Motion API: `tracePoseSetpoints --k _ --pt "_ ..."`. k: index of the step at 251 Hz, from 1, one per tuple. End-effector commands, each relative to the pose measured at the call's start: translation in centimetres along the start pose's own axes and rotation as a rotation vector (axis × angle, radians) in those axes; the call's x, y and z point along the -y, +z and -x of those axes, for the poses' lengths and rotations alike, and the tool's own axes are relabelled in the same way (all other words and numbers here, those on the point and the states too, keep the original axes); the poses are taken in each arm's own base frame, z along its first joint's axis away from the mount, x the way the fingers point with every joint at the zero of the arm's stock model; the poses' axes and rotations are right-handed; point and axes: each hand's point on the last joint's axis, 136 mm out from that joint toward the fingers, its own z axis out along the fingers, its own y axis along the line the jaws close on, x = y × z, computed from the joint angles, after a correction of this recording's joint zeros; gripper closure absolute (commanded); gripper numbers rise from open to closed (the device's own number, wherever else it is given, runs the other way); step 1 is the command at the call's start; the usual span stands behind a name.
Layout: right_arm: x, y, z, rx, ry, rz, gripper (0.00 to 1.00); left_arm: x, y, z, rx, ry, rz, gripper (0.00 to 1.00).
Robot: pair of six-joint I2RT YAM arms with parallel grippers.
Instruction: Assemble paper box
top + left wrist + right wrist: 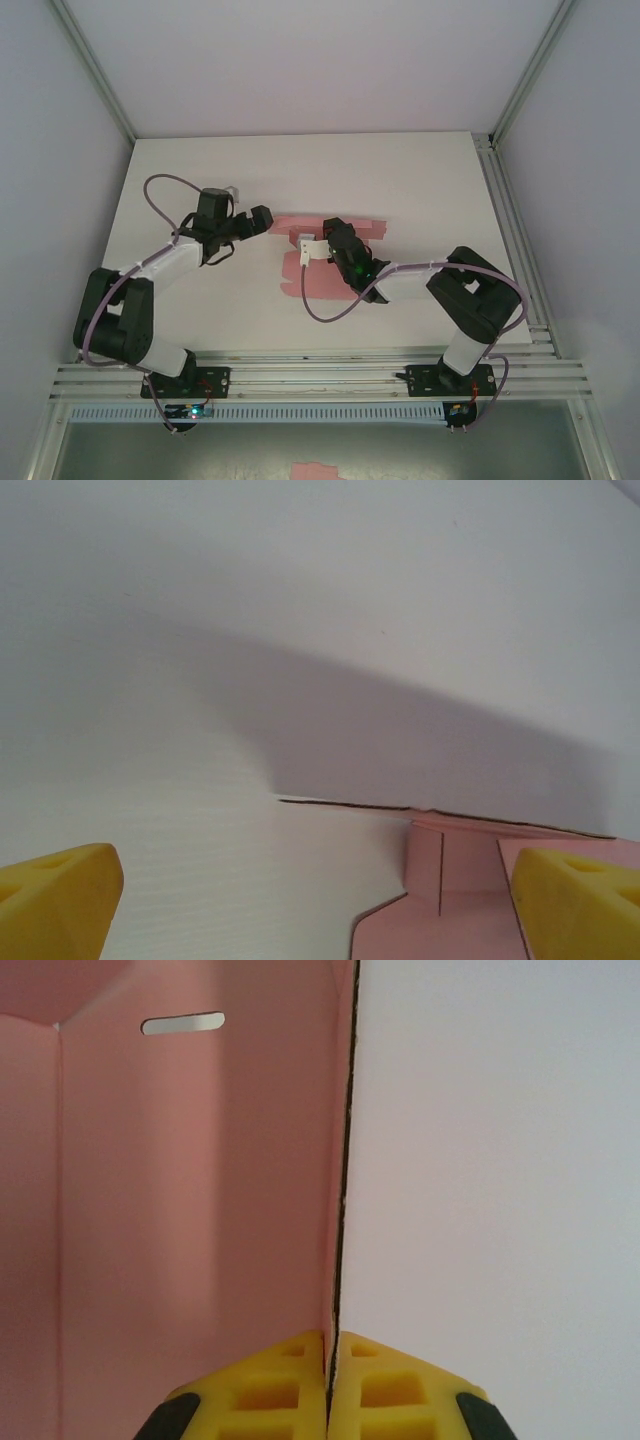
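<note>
paper box (328, 285) is a thin plain pink card, mostly a flat die-cut sheet, lying mid-table between the two arms, a bit right of centre. its outline is stepped with flaps, not a clean rectangle. in the right wrist view one panel (190, 1210) stands edge-on to the camera. the inner face is matte pink, with a fold crease running down the left side and a small oblong slot (183, 1023) cut near the top. the cut edge shows as a thin dark line. the right gripper (328, 1360) is clenched on that edge, yellow fingertips (270, 1370) pressed together with the card between them. from the top view the right gripper (306, 250) sits over the left part of the sheet, its arm reaching in from the near right. in the left wrist view, a pink corner of the card (440, 890) with a crease and a notched flap sits at lower right, and a thin dark card edge runs across above it. the left gripper (320, 905) is released, its yellow fingertips (55, 905) spread wide and white table and the pink card corner showing between them. from the top view the left gripper (264, 219) is just beside the sheet's far-left corner. can't tell if it touches. a small pink scrap (322, 469) lies well apart, below the near rail.
</note>
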Motion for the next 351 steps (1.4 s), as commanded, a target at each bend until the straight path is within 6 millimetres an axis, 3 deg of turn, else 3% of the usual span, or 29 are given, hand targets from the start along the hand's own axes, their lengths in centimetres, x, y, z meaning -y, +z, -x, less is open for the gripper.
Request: tracePoseSetpoints --k 1,33,73,101,141,163,189,237,259,285,320,351 --pt "-1.6 0.0 -0.3 -0.001 -0.01 0.084 1.0 2.8 1.0 0.5 -0.013 0.073 -0.108 0.0" --pt "-1.3 0.2 -0.7 -0.023 0.003 0.074 1.0 4.1 2.2 -1.6 -0.095 0.143 -0.119 0.0" --pt "-0.6 0.2 -0.7 -0.013 0.05 0.067 1.0 2.9 2.9 -3.4 -0.127 0.188 -0.003 0.0" --pt "-0.5 0.1 -0.5 -0.001 0.065 0.072 1.0 3.3 4.0 -4.6 -0.155 0.198 0.004 0.0" --pt "-1.2 0.1 -0.6 -0.011 0.052 0.09 1.0 4.9 4.8 -4.5 -0.147 0.206 -0.024 0.0" --pt "-1.3 0.1 -0.8 -0.018 0.05 0.089 1.0 4.5 3.7 -3.8 -0.113 0.213 0.018 0.0" --pt "-1.3 0.0 -1.2 -0.024 0.053 0.09 1.0 2.7 1.1 -2.7 -0.06 0.212 0.134 0.0" --pt "-1.4 -0.2 -1.9 -0.037 0.05 0.093 1.0 -2.6 -4.4 1.2 0.087 0.115 0.337 0.0" --pt "-1.4 -0.3 -1.8 -0.029 0.062 0.095 1.0 -5.1 -5.2 3.0 0.144 0.032 0.367 0.0" --pt "-1.7 -0.3 -1.7 -0.024 0.066 0.102 1.0 -6.7 -3.6 4.5 0.136 -0.009 0.396 0.0" --pt "-1.6 -0.4 -1.7 -0.023 0.064 0.098 1.0 -3.6 1.6 4.6 0.009 0.033 0.189 0.15" --pt "-1.4 -0.5 -1.7 -0.019 0.072 0.091 1.0 -1.9 3.8 4.6 -0.03 0.063 0.066 0.27"
